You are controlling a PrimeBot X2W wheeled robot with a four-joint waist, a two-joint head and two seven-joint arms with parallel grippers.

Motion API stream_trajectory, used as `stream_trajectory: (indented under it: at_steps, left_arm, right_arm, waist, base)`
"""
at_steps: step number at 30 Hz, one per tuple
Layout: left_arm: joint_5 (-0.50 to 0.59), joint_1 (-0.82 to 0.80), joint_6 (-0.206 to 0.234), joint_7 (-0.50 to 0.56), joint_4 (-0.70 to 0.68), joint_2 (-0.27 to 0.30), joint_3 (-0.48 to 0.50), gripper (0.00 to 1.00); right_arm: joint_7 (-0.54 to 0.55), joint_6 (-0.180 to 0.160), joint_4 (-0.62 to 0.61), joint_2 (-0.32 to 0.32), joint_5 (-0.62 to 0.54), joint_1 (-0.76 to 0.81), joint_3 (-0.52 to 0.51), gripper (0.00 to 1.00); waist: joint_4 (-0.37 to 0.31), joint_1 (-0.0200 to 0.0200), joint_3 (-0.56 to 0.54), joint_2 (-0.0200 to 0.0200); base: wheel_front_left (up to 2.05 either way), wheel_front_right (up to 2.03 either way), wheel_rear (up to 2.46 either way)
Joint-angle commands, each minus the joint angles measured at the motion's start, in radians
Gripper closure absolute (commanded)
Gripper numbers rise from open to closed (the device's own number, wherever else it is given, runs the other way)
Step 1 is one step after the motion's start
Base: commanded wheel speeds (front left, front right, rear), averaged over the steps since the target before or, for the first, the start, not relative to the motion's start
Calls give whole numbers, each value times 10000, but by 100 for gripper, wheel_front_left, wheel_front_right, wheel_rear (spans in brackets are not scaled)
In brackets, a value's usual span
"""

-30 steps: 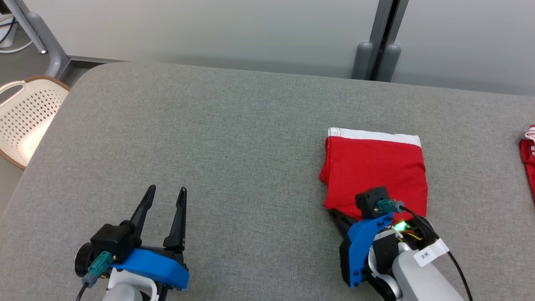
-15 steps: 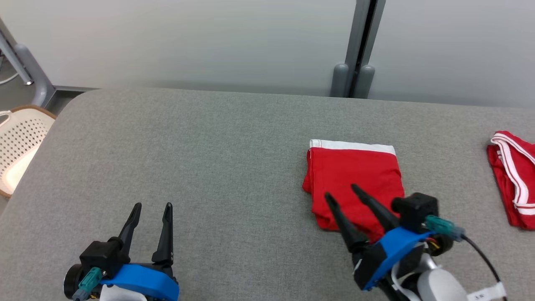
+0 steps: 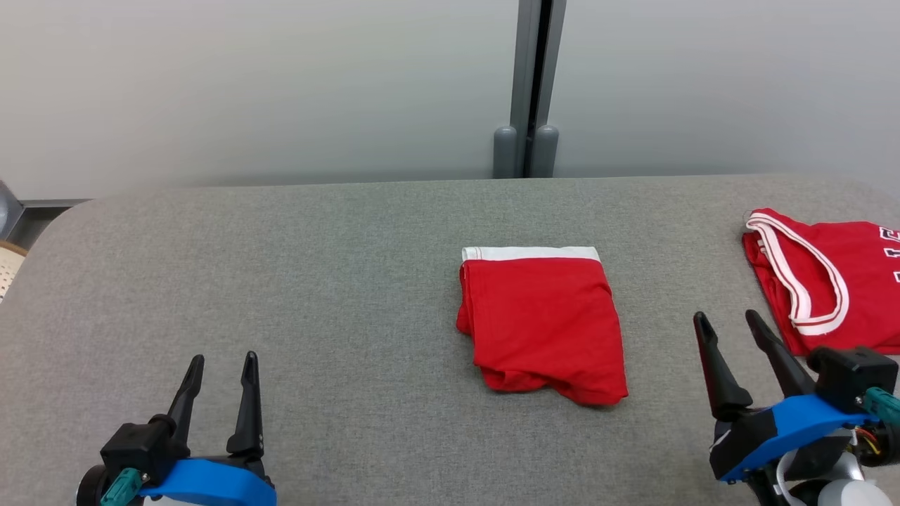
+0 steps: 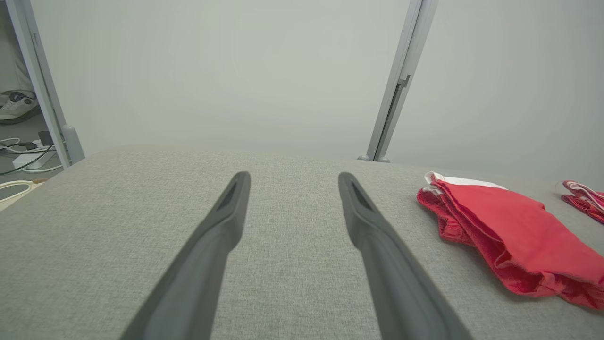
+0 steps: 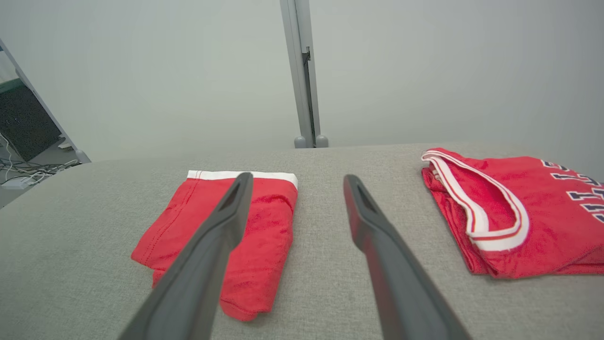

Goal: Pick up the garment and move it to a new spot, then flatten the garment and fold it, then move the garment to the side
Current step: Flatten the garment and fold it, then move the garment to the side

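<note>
The garment (image 3: 541, 323) is a folded red pair of shorts with a white waistband, lying flat on the grey padded table (image 3: 316, 281) near its middle. It also appears in the left wrist view (image 4: 509, 236) and the right wrist view (image 5: 273, 236). My right gripper (image 3: 725, 316) is open and empty, low at the right, clear of the garment's right side; its fingers (image 5: 297, 176) point between the garment and a jersey. My left gripper (image 3: 223, 358) is open and empty at the lower left, over bare table (image 4: 293, 175).
A red jersey (image 3: 823, 274) with white trim lies at the table's right end, just beyond my right gripper, and shows in the right wrist view (image 5: 528, 208). A grey post (image 3: 527, 91) stands behind the table. A pale basket rim (image 3: 7, 270) sits off the left edge.
My right gripper, shut at the garment's near edge a second ago, opened, let it go and drew back to the right. The head camera turned rightward, bringing the jersey into view.
</note>
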Motion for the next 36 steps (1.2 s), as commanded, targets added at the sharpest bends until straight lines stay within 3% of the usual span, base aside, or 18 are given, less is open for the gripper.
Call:
stream_trajectory:
  at_steps: [1, 18, 36]
  left_arm:
    - [-1, 197, 44, -21, -80, 67, 63, 0]
    - [-79, 445, 223, 131, -144, 153, -47, 0]
    - [-225, 490, 297, 207, -179, 247, -173, 0]
  right_arm:
    - [-30, 6, 109, 5, -145, 182, -215, 0]
    - [-516, 6, 1405, -54, -154, 42, 48, 0]
    - [-591, 6, 1612, -7, 53, 222, 109, 0]
  waist:
    - [-172, 1, -75, 0]
    - [-264, 1, -270, 0]
    - [-219, 1, -323, 0]
  base:
    - [0, 0, 0]
    - [0, 0, 0]
    - [0, 0, 0]
